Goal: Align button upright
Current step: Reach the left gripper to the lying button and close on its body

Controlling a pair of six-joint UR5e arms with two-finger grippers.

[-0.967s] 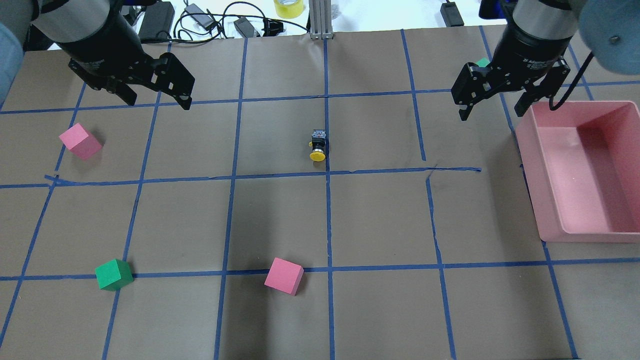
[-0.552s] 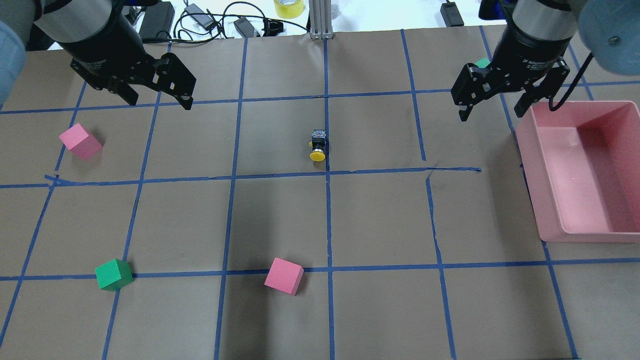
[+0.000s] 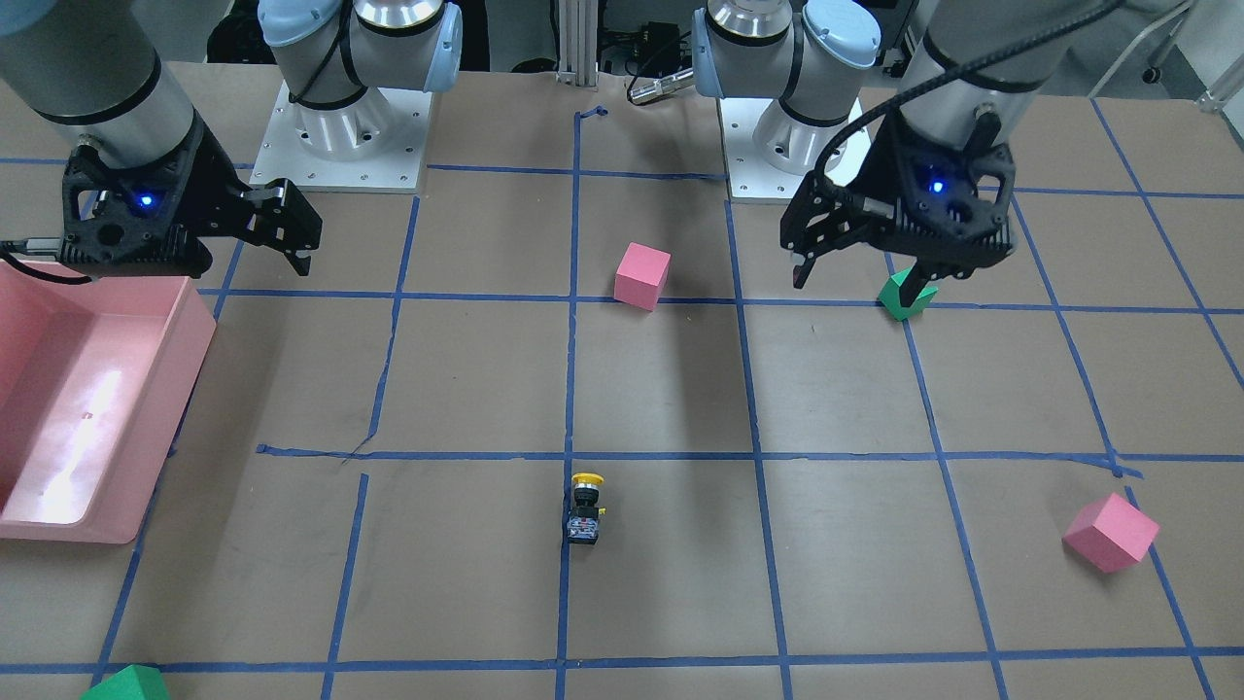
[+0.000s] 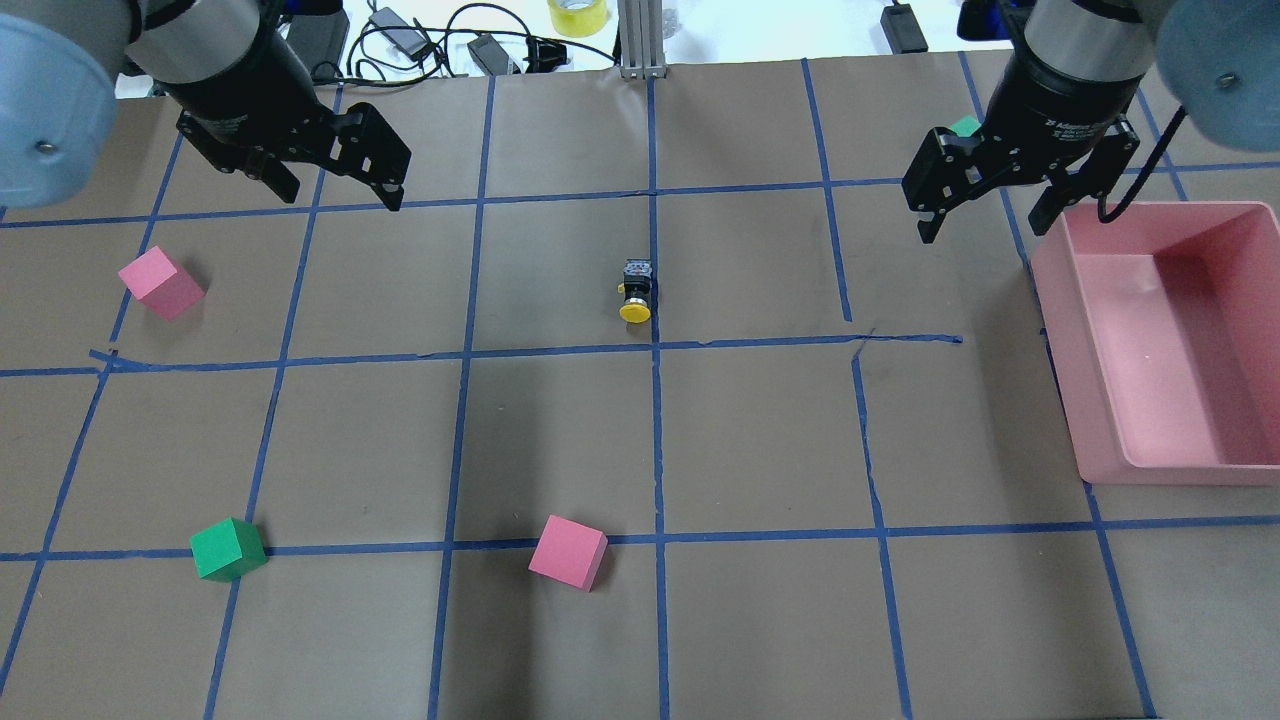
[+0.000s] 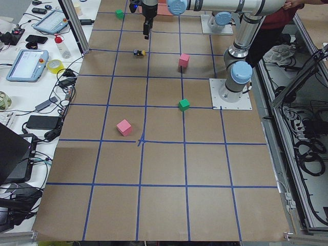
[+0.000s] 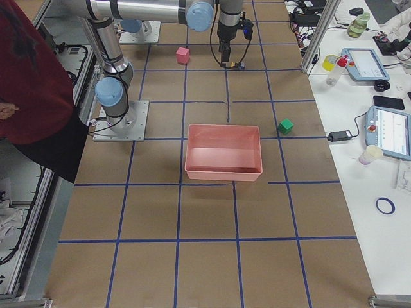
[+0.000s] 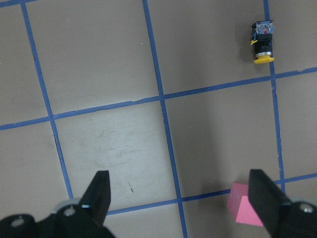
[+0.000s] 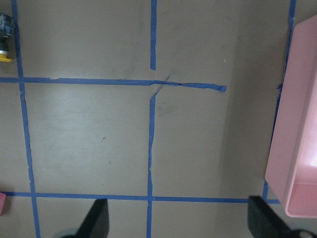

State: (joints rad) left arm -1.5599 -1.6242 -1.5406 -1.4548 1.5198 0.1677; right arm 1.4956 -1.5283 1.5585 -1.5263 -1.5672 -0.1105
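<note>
Button [image 4: 636,291] lies on its side, well apart from pink bin [image 4: 1180,370].

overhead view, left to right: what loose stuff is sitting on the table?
pink cube → green cube → second pink cube → button → pink bin

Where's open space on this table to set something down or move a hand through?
Bare paper lies between the button and the pink tray, and between the button and the left pink cube. The near stretch from the centre pink cube to the tray is bare too. Tightest spot: the tray's far corner, where the right hand hovers.
</note>
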